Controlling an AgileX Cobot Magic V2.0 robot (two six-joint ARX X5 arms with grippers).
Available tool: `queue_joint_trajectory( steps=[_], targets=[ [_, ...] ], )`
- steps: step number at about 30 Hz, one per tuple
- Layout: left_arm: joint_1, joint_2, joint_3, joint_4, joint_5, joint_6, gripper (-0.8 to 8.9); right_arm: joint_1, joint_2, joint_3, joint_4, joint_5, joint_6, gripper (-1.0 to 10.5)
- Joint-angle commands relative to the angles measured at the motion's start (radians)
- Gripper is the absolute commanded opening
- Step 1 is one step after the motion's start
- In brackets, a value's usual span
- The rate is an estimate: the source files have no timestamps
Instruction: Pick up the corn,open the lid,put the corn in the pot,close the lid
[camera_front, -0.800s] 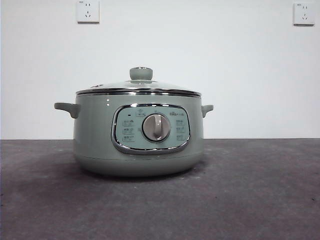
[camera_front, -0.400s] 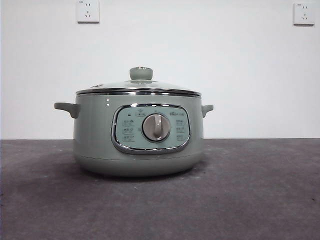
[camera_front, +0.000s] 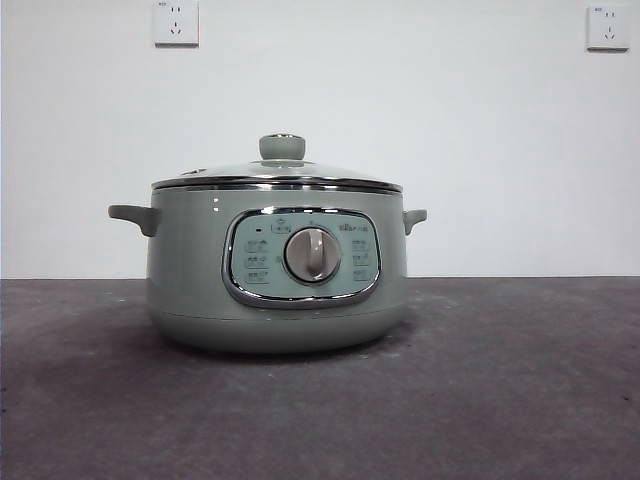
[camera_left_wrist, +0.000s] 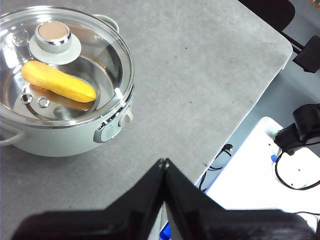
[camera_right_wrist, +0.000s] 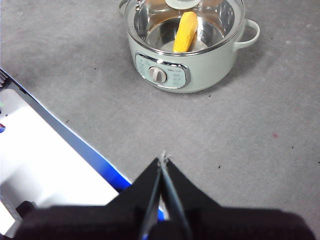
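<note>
Corn (camera_left_wrist: 58, 86) inside lidded pot (camera_front: 190, 270)

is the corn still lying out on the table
No, the corn lies inside the pot, seen through the glass lid that sits closed on it.

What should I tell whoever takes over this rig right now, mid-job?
Left gripper: shut, holding nothing, above the table, away from the pot.
Right gripper: shut, holding nothing, above the table in front of the pot.
The corn lies inside the pot, visible through the glass.
The lid sits closed on the pot.
Done: corn in, lid on.
Left: nothing of the task appears to remain.
</note>
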Motion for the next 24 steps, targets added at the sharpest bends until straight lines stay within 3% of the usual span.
queue_joint_trajectory(
  steps=[1,11,14,18,21,24],
  targets=[
    [0.001,0.001,-0.008,0.003,-0.004,-0.002,-0.03,0.002,-0.002,-0.006,-0.023,0.002,-0.005,0.0],
    [0.002,0.008,-0.008,0.029,-0.011,0.006,-0.04,0.002,-0.002,-0.006,-0.023,0.001,-0.005,0.0],
    [0.003,0.002,-0.008,0.048,-0.039,0.05,-0.04,0.002,-0.002,-0.006,-0.023,0.002,-0.005,0.0],
    [0.08,-0.056,-0.023,0.254,-0.146,0.164,-0.04,0.002,-0.002,-0.006,-0.023,0.001,-0.005,0.0],
    [0.169,-0.124,-0.073,0.444,-0.092,0.228,-0.03,0.002,-0.002,-0.006,-0.023,0.001,-0.005,0.0],
    [0.276,-0.229,-0.198,0.639,-0.026,0.232,-0.04,0.002,-0.002,-0.006,-0.023,0.002,-0.005,0.0]
  ],
)
